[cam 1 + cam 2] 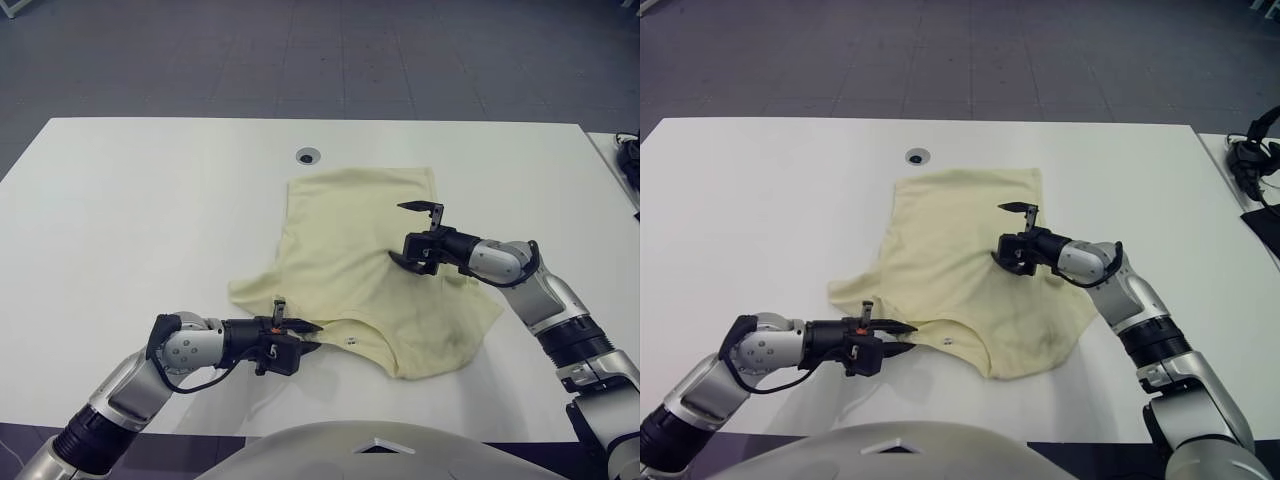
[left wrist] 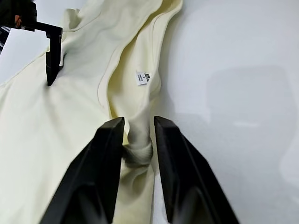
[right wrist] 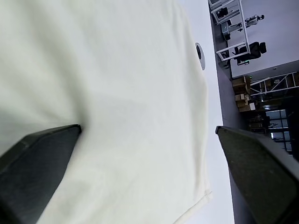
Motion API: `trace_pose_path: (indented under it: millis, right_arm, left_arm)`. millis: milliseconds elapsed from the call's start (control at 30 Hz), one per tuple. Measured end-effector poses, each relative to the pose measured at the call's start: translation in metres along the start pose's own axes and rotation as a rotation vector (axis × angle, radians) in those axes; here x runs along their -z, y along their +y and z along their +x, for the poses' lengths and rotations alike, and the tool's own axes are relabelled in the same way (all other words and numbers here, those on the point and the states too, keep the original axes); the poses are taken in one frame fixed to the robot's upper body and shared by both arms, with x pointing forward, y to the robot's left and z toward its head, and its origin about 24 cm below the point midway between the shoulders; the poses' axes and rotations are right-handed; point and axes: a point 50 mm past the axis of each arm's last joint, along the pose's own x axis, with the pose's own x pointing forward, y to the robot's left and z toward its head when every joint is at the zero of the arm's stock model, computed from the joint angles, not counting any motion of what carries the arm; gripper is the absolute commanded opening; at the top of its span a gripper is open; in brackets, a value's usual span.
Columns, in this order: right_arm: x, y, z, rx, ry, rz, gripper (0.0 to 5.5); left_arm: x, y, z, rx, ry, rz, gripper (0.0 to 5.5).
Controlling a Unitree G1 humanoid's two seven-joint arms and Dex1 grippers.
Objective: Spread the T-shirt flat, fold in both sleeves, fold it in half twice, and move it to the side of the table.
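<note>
One white table [image 1: 120,220], one pale yellow T-shirt [image 1: 350,260] rumpled at its centre, two grippers, left gripper [image 1: 312,336] clamping bunched cloth at the shirt's 7 o'clock edge, right gripper [image 1: 397,232] spread wide over its 3 o'clock side, one grommet [image 1: 308,155] at 11 o'clock, one label [image 2: 143,78].

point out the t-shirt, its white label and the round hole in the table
T-shirt [image 1: 345,260], left eye view, middle of the cloth
white label [image 2: 143,78], left wrist view, its centre
round hole [image 1: 308,155], left eye view, its dark centre
</note>
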Motion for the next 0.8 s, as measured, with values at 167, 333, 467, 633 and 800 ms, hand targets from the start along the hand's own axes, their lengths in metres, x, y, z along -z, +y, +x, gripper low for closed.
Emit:
trace_pose_path:
  millis: [167,333,467,633,800]
  right_arm:
    - [0.000,0.000,0.000,-0.001,0.001,0.001,5.40]
    - [0.000,0.001,0.000,-0.002,0.001,0.002,5.40]
    - [0.000,0.001,0.000,-0.002,0.002,0.004,5.40]
    - [0.001,0.002,0.000,-0.003,0.004,0.007,5.40]
    - [0.002,0.004,0.000,-0.003,0.008,0.012,5.40]
  left_arm:
    - [-0.001,-0.007,-0.002,0.036,0.005,-0.010,2.62]
    - [-0.004,-0.018,-0.011,0.116,0.010,-0.058,1.94]
    - [-0.006,-0.029,-0.018,0.194,0.024,-0.094,1.17]
    - [-0.010,-0.032,-0.026,0.232,0.013,-0.141,0.25]
    - [-0.019,-0.004,-0.032,0.088,-0.071,-0.177,0.45]
